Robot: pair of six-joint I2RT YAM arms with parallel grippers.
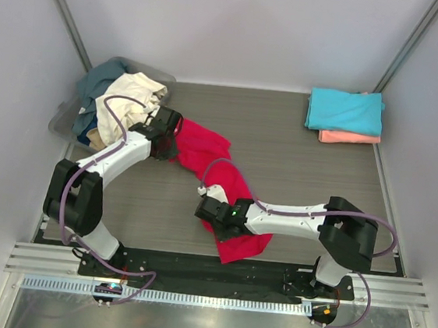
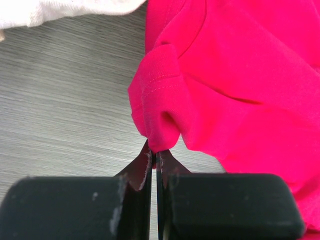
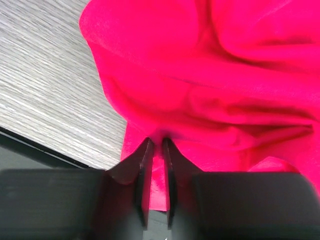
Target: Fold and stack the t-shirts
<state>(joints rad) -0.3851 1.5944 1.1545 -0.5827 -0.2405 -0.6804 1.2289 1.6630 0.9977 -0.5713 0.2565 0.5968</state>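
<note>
Bright, even light falls from above, with only soft shadows on the table [image 1: 296, 172]. Up close, the left gripper [image 2: 153, 154] and right gripper [image 3: 157, 143] look fuzzy; the red t-shirt [image 2: 240, 75] glows.

Red t-shirt [image 1: 201, 148] crumpled mid-table; turquoise t-shirt [image 1: 345, 111] folded atop salmon one [image 1: 349, 138] far right.

Grey wood-grain table [image 1: 320, 175], pale walls [image 1: 257, 27]

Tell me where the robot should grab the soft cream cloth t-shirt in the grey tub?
Probably a raised crease near the top of the soft cream cloth t-shirt, pinched from above. It lies heaped uppermost in the grey plastic tub, so its bunched folds are uncovered and stick up, easy to pinch.
</note>
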